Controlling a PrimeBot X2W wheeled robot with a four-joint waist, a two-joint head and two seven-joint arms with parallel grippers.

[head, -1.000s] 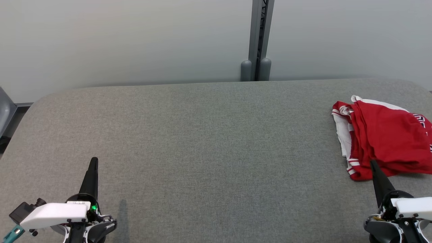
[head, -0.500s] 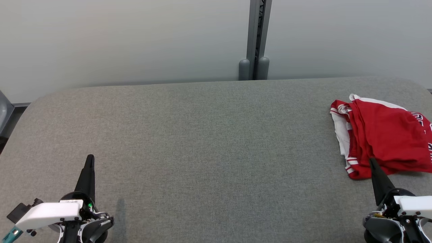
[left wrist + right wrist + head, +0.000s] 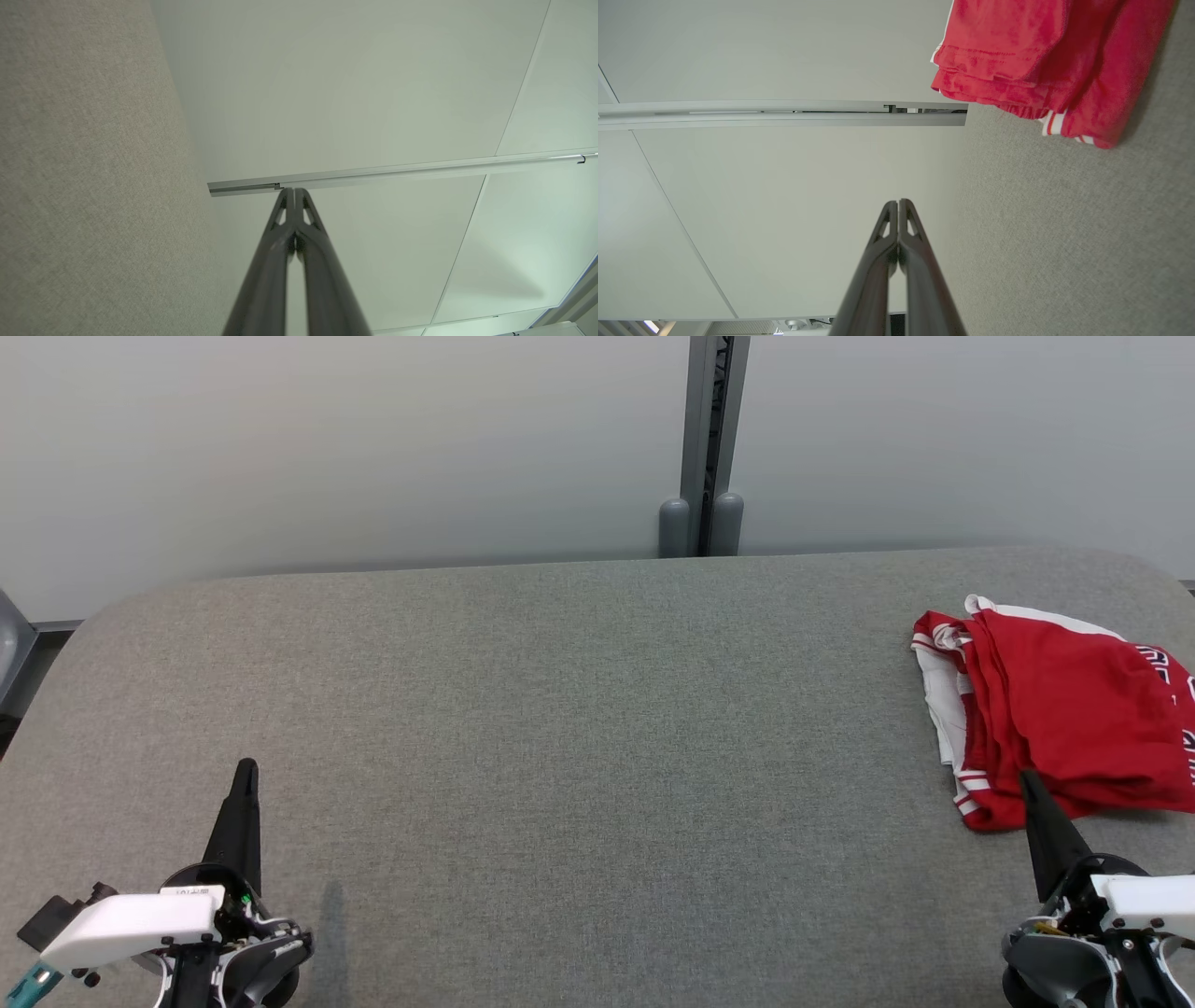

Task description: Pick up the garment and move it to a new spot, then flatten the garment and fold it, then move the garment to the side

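Scarcely changed: garment [image 3: 1064, 709] at right; left hand [image 3: 246, 768], right hand [image 3: 1028, 777] closed.

Lighting is even, diffuse and moderately bright. The head view is sharp, and the weave of the grey table [image 3: 597, 709] resolves clearly. A faint, soft-edged shadow lies on the table just right of the left gripper [image 3: 246, 773], which indicates light from the left. A thin, darker shadow runs under the near edge of the garment [image 3: 1064, 709].

In the left wrist view a brighter greenish patch shows at lower right, and the fingers [image 3: 273, 266] go soft toward the bottom edge.

In the right wrist view the panel seams [image 3: 675, 210] curve toward the frame edge. The garment [image 3: 1008, 42] is slightly soft and its red is saturated.
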